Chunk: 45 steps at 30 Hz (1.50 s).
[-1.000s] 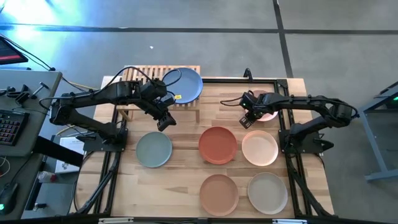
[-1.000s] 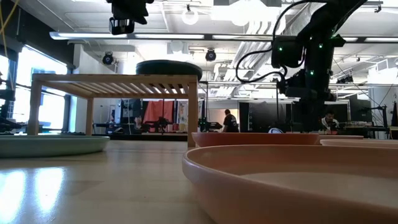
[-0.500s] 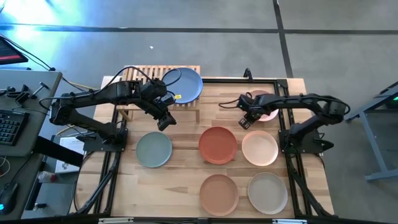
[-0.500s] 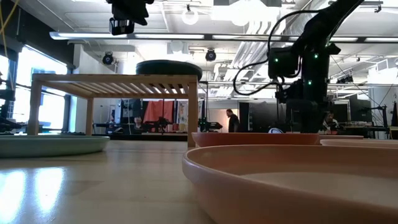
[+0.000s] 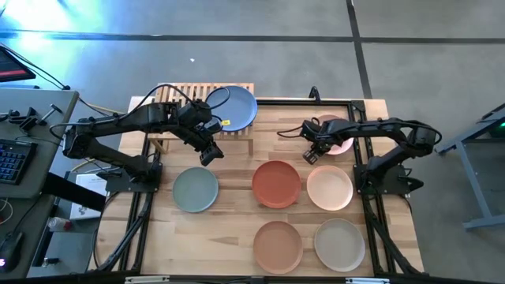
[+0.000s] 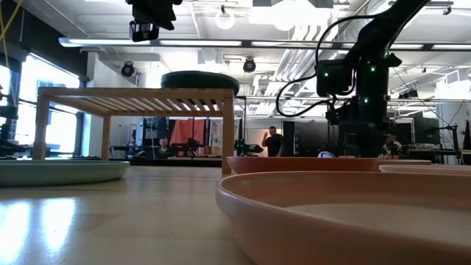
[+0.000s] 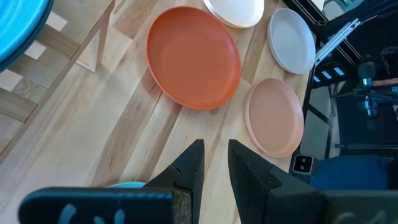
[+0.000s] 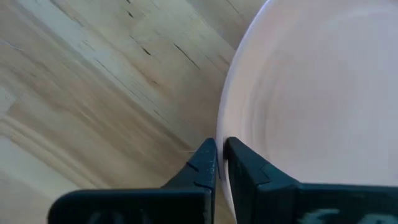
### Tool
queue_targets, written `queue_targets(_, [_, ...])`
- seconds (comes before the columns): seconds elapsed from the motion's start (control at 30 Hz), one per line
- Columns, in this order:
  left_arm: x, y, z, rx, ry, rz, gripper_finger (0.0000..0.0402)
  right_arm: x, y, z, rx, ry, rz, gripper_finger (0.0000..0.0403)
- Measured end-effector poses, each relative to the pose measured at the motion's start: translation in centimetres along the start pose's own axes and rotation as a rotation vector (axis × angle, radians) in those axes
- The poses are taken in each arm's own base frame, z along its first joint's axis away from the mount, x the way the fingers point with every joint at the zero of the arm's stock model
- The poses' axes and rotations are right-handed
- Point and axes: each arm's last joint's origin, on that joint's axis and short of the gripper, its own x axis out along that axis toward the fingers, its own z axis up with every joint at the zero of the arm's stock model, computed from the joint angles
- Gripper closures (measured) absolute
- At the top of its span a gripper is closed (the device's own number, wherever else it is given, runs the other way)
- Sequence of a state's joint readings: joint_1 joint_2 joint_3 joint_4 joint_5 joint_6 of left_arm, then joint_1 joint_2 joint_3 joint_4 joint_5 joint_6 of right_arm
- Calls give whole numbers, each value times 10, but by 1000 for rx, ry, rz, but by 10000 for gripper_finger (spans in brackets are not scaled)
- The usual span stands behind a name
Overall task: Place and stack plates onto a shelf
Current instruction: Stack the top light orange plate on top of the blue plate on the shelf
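Here the right gripper is shown at the near edge of the pink plate, at the counter's far right; its fingers are nearly pressed together with the plate's rim between or just beside them, and a firm pinch cannot be confirmed. A slip is the main risk: a thin hold on a shallow rim could let the plate tilt and drop back onto the counter when lifted. The lifted plate could also be caught against the shelf's front rail, or could jostle the blue plate already lying on the shelf with part of it overhanging the right end. The left gripper hangs in front of the shelf, above the sage green plate, its fingers slightly spread and holding nothing. Compared with a second ago, the right gripper has been shifted slightly toward the plate's rim; the left arm and all plates are unchanged.
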<state>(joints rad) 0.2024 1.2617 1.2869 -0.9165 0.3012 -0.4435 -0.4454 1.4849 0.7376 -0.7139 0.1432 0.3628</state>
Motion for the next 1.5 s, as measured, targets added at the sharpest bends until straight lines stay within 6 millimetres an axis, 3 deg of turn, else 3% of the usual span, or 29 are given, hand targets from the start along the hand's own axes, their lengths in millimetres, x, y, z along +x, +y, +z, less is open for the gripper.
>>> queue_targets(0.33, [0, 0, 0, 37, 0, 3, 339, -27, 2, 14, -3, 35, 3, 403])
queue_targets(0.9, [0, 3, -4, 47, 32, 55, 339, -114, 8, 52, -15, -86, -7, 403])
queue_targets(1.23, [-1, 9, -12, -3, 94, 159, 339, -182, 16, 70, -52, -304, 9, 403])
queue_targets(1.5, [-1, 9, -13, -11, 96, 162, 339, -233, 4, 86, -139, -527, -36, 403])
